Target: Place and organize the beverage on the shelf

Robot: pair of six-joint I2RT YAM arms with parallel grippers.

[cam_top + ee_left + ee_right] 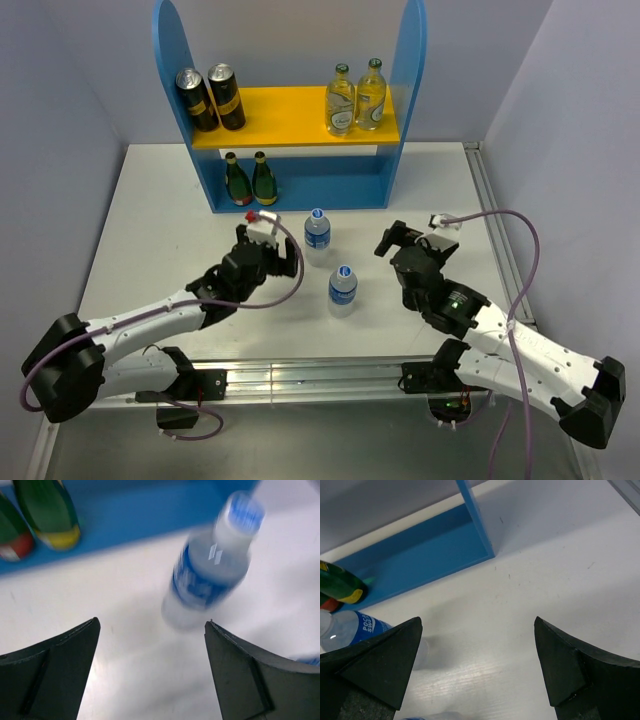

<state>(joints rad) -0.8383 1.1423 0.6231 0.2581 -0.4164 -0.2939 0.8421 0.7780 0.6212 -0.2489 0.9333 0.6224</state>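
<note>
Top external view: your left jaws stand wide and empty, aimed at the nearest blue-capped clear plastic bottle (317,236) to grasp it; right jaws likewise wide, empty

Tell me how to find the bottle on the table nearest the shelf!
Find the big blue shelf at the back of the table. Before it stand two clear, blue-capped bottles. Pick the bottle closer to the shelf; the other bottle stands farther out.

plastic bottle (359,629) at the left edge of the right wrist view, blue label, white letters starting "POC" over "SW", rest hidden, other labels unreadable
</note>
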